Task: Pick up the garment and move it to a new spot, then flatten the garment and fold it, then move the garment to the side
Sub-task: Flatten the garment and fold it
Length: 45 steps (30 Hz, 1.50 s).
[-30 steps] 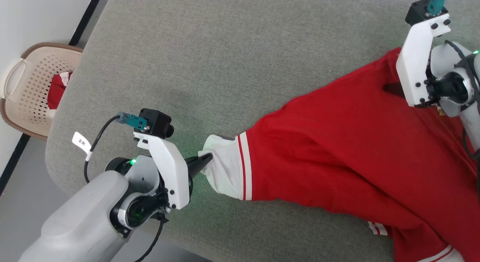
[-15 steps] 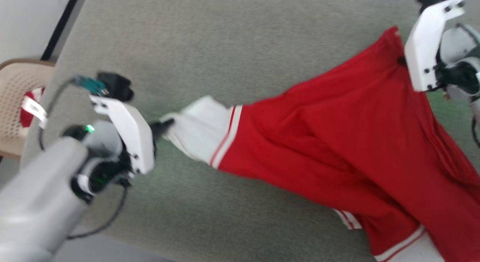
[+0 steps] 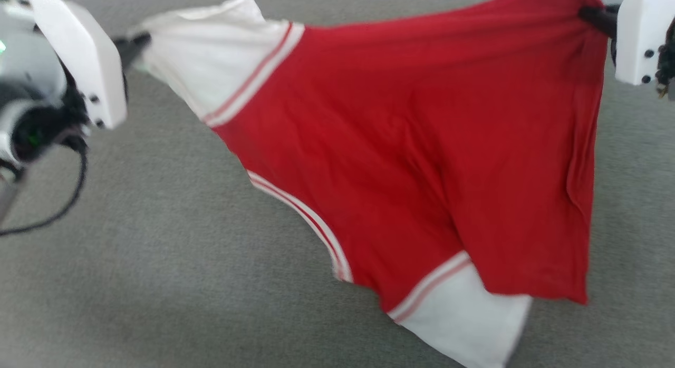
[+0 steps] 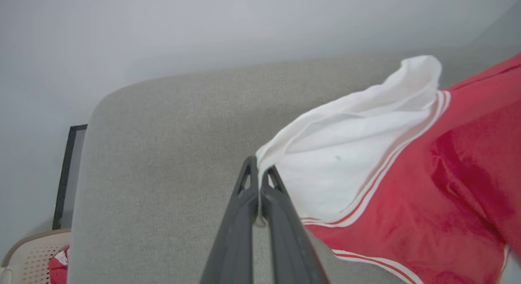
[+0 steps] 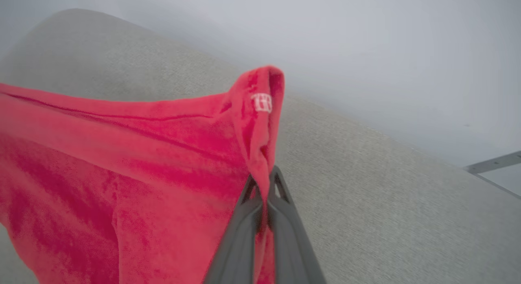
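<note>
Step in hand: the first one, picking up and moving, by my reading. You have the garment (image 3: 411,146) held up over the grey surface (image 3: 158,262), stretched between 2 tools.

Left tool (image 3: 134,41): closed on the cuff edge of the left white sleeve (image 3: 211,57). The left wrist view shows the 2 fingers pressed together with white cloth pinched at their tips.

Right tool (image 3: 593,17): closed on a bunched red corner at the far right. The right wrist view shows that cloth clamped between the fingers, with a small white mark on the fold above them.

Position of the garment: the top edge runs nearly taut from left to right, and the body hangs below it in loose folds. The second white sleeve (image 3: 469,315) hangs lowest, at the near right. Whether it touches the surface cannot be told, as the head view is blurred.

Next move, as a judgement: carry both tools together to the new spot and keep their spacing, so the cloth neither slackens nor pulls out of the thin sleeve grip. Lower the hanging side first and lay the rest down flat. Flattening, folding and the move aside are not yet done.

Count: 1 garment in hand, 2 white sleeves, 2 tools. At the far left, beyond the surface, stands 1 pale basket (image 4: 28,251) holding 1 red cloth (image 4: 57,267).
</note>
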{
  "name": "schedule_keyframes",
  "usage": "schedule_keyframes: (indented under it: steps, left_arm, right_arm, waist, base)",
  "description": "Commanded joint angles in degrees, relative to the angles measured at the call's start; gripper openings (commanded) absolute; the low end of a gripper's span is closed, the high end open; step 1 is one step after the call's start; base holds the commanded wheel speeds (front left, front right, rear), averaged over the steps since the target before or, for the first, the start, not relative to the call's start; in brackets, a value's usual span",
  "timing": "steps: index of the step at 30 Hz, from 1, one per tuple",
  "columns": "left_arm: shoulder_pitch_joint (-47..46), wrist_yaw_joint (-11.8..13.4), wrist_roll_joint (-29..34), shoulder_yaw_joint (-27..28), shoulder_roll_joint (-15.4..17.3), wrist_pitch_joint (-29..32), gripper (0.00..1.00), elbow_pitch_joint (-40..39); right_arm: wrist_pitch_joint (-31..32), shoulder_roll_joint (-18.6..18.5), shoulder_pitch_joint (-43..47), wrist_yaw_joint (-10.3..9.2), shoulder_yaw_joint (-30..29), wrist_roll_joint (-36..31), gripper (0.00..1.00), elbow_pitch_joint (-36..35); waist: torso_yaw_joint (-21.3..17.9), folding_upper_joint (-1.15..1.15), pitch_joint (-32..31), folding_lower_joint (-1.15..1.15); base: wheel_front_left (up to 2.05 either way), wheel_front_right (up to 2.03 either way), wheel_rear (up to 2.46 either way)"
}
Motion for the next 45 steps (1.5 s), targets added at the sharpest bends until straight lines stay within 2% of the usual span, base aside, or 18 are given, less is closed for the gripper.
schedule_keyframes:
  steps: [1, 6, 11, 16, 21, 25, 28, 31, 34, 36, 38, 42, 45]
  left_arm:
    - [-1.74, -0.34, 1.28, 0.33, 0.62, 0.49, 0.00, 0.66]
    - [-8.13, -1.97, 2.69, 0.28, -0.38, 2.27, 0.00, 3.72]
    - [-14.29, -3.63, 4.47, -0.19, -3.29, 2.82, 0.00, 9.03]
    - [-21.54, -5.62, 7.13, 0.05, -7.77, -1.69, 0.00, 16.31]
    - [-30.38, -6.40, 12.84, 1.03, -11.69, -13.01, 0.00, 25.15]
    - [-38.57, -5.34, 18.88, 2.30, -14.03, -29.56, 0.00, 30.94]
    - [-43.03, -6.15, 22.14, 2.88, -15.79, -41.80, 0.00, 34.09]
    - [-44.01, -8.40, 22.20, 2.99, -17.56, -46.95, 0.00, 37.43]
    - [-41.75, -11.39, 21.98, 1.63, -18.66, -47.47, 0.00, 40.86]
    - [-39.12, -13.00, 21.50, -0.13, -19.56, -45.43, 0.00, 43.25]
    - [-38.01, -13.56, 20.46, -0.46, -20.00, -44.52, 0.00, 44.00]
    - [-31.32, -14.37, 16.36, -3.42, -21.21, -37.33, 0.00, 45.52]
    - [-25.38, -14.46, 12.33, -7.15, -20.38, -30.53, 0.00, 42.17]
  right_arm:
    - [0.32, 0.40, 0.13, -0.02, -0.86, -0.77, 0.00, -0.68]
    - [1.95, 2.76, -0.36, -0.02, -5.27, -2.98, 0.00, -3.84]
    - [3.20, 5.49, -2.08, -0.02, -8.24, -6.48, 0.00, -5.33]
    - [-0.95, 8.06, -7.14, -0.02, -9.79, -11.63, 0.00, -3.01]
    - [-13.47, 10.93, -15.45, -0.02, -9.40, -19.39, 0.00, 4.95]
    - [-31.30, 12.17, -22.94, -0.03, -10.02, -27.70, 0.00, 11.89]
    - [-46.00, 13.39, -26.43, -0.03, -12.02, -35.54, 0.00, 16.61]
    - [-53.47, 14.43, -28.07, -0.03, -14.17, -41.54, 0.00, 21.93]
    - [-55.37, 15.37, -27.14, -0.03, -14.69, -44.47, 0.00, 27.33]
    - [-55.45, 16.16, -25.64, -0.02, -14.26, -43.61, 0.00, 30.90]
    - [-55.22, 15.98, -24.93, -0.03, -13.44, -44.02, 0.00, 32.49]
    - [-53.09, 16.30, -21.16, -0.03, -10.79, -39.73, 0.00, 38.37]
    - [-51.47, 16.58, -17.96, -0.03, -8.25, -35.26, 0.00, 40.92]
  waist:
    - [-1.59, 0.00, -1.21, 0.00]
    - [-3.83, 0.00, -2.27, 0.00]
    - [-5.51, 0.00, -1.68, 0.00]
    - [-6.71, 0.00, 1.58, 0.00]
    - [-7.84, 0.00, 5.69, 0.00]
    - [-8.12, 0.00, 7.96, 0.00]
    - [-7.83, 0.00, 8.72, 0.00]
    - [-7.26, 0.00, 8.59, 0.00]
    - [-6.61, 0.00, 8.10, 0.00]
    - [-6.18, 0.00, 7.63, 0.00]
    - [-6.03, 0.00, 7.38, 0.00]
    - [-5.09, 0.00, 5.98, 0.00]
    - [-4.66, 0.00, 4.83, 0.00]
  base:
    - [0.00, 0.00, 0.00]
    - [0.00, 0.00, 0.00]
    - [0.00, 0.00, 0.00]
    - [0.00, 0.00, 0.00]
    - [0.00, 0.00, 0.00]
    - [0.00, 0.00, 0.00]
    - [0.00, 0.00, 0.00]
    - [0.00, 0.00, 0.00]
    - [0.00, 0.00, 0.00]
    - [0.00, 0.00, 0.00]
    - [0.00, 0.00, 0.00]
    - [0.00, 0.00, 0.00]
    - [0.00, 0.00, 0.00]
